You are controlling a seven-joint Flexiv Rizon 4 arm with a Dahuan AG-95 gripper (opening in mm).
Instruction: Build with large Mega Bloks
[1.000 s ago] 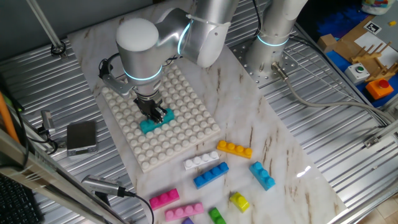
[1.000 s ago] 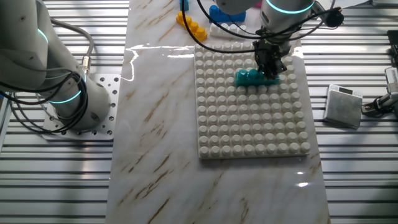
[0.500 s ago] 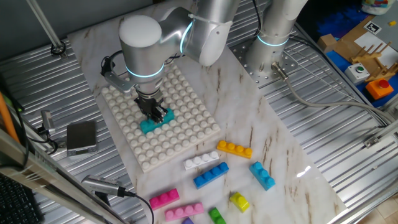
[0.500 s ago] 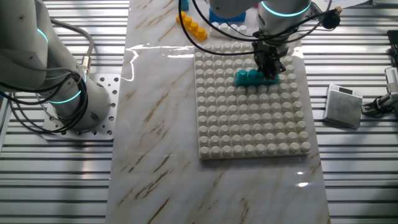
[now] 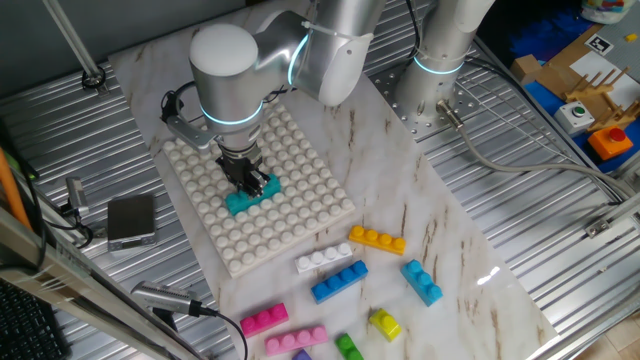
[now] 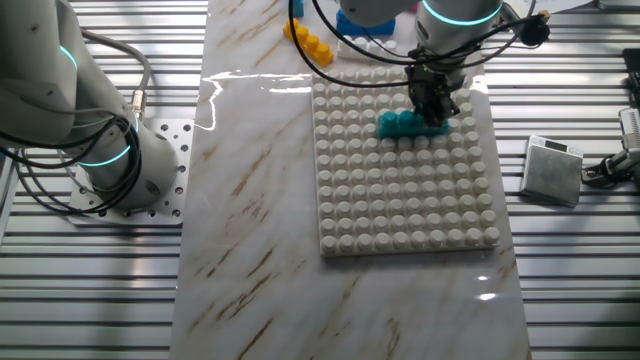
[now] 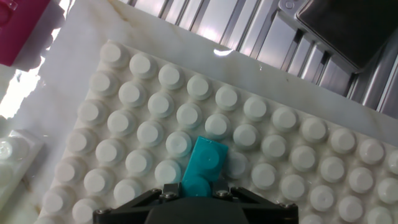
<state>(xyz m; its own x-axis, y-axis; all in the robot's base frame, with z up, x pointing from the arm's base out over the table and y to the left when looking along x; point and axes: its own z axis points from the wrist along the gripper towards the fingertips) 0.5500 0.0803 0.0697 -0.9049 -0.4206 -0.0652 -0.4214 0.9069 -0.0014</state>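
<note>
Arm (image 5: 300,50) bent down, gripper (image 5: 248,182) vertical, jaws closed.

A long white marble sheet (image 5: 440,215) with brown streaks lies across a metal table (image 5: 560,200) made of shiny ridges. Bright light shines on the sheet. In the upper right of one fixed view are cardboard pieces (image 5: 570,65) and a blue mat (image 5: 530,40).

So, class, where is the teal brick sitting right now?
The teal brick sits on the white studded baseplate, under the gripper, well apart from the loose bricks on the marble.
</note>
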